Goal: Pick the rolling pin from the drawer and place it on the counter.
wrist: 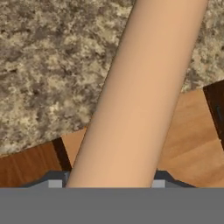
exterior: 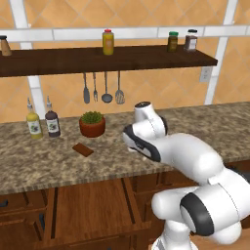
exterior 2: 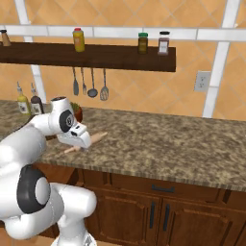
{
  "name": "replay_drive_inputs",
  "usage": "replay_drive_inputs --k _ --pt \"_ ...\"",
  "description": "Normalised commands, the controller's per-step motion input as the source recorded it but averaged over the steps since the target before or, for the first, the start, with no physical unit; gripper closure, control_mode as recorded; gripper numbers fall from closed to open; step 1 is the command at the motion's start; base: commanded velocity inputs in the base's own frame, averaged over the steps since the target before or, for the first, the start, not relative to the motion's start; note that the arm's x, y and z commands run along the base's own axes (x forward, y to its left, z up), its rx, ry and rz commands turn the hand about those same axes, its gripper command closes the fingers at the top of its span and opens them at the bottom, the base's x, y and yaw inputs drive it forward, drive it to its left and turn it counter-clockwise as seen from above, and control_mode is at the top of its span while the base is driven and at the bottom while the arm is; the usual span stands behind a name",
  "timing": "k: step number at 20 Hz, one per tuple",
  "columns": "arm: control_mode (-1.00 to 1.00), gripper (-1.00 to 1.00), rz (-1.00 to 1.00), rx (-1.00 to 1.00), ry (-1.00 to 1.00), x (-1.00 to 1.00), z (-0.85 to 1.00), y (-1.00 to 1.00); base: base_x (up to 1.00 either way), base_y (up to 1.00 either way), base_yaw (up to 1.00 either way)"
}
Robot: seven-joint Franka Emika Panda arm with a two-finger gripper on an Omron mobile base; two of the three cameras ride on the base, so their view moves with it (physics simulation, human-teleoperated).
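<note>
Smooth matt wooden rolling pin [wrist: 140, 92]; speckled stone counter [wrist: 48, 70].

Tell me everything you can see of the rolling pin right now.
The rolling pin is a smooth light tan wooden cylinder with a thinner handle poking out past the hand. The gripper is shut on its barrel, holding it roughly level and angled just above the front of the counter. Whether it touches the stone is unclear.
</note>
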Motion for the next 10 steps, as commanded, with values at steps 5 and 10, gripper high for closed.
replay_drive_inputs --k 5,10 --pt "-1.00 1.00 0.19 0.02 -0.11 1.00 -0.51 0.00 0.00 0.00 0.00" --pt "-1.00 1.00 0.11 0.09 -0.16 0.94 -0.28 0.14 0.00 0.00 0.00"
